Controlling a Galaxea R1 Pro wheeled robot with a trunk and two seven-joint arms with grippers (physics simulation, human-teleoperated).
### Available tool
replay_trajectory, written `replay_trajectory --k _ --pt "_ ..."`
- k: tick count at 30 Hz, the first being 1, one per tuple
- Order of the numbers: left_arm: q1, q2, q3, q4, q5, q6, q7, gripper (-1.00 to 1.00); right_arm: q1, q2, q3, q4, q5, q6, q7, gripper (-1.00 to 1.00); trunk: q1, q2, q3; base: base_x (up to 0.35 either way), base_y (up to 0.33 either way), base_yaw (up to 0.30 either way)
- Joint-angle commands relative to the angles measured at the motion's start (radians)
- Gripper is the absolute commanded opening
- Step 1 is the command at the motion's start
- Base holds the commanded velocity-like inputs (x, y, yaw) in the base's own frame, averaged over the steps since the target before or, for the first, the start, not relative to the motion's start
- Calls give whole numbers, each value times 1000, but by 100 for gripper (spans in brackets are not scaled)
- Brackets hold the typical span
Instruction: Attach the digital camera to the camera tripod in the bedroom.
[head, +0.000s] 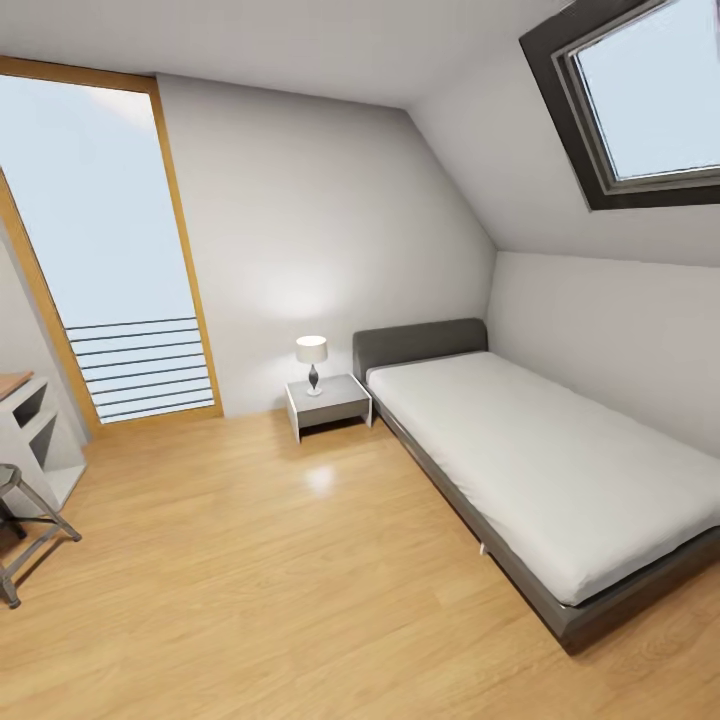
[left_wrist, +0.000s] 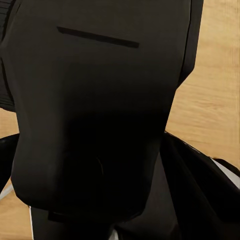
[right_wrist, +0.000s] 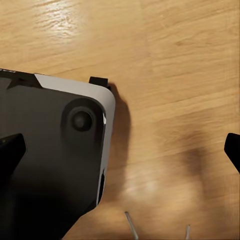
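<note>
**Bedroom ahead, right jaws wide over the floor**

Bedroom (head: 330, 230) fills the head view: pale grey walls, a ceiling that slopes down on the right, and a light wood plank floor (head: 260, 580) running across the bottom of the picture. Along the right wall lies the bed (head: 600, 615), with a grey frame, a white mattress (head: 520, 460) and a dark grey headboard (head: 420, 345) against the far wall. Just beside the headboard stands a small white nightstand (head: 328, 402), with a lamp (head: 312, 360) on top that throws a soft glow on the wall behind. Up at the right, a dark-framed skylight (head: 640, 95) is set in the slope. Over on the left is a tall oak-framed door (head: 185, 260) with pale glass and thin horizontal stripes across its lower part. At the left edge stands a white shelf unit (head: 30, 430) with a wooden top, and below it a stool (head: 25, 520) on grey metal legs, cut off by the edge of the picture.

On the left wrist view a big black housing (left_wrist: 95, 115) sits close to the lens, with a thin slot across it and a strip of wood floor (left_wrist: 215, 95) past its edge. How the left jaws stand I cannot tell.

On the right wrist view the right jaws are spread wide, one dark fingertip (right_wrist: 10, 150) at each side of the picture, with floor between them. Beneath them is a black base (right_wrist: 50, 165) with a white-trimmed corner, resting on the planks.
</note>
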Motion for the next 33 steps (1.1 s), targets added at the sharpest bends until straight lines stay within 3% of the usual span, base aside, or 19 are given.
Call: replay_trajectory --k 1,22,33 --pt "0 -1 -8 0 10 1 1 -100 -1 3 -9 3 4 -5 0 100 0 -1 0 0 0 129" --pt "0 0 -6 -1 12 1 1 -100 -1 4 -10 3 4 -9 -2 100 0 -1 1 1 -1 258" --pt "0 -2 -8 0 4 4 0 -100 -1 3 -10 3 3 -10 -2 100 0 -1 1 183 -133 146"
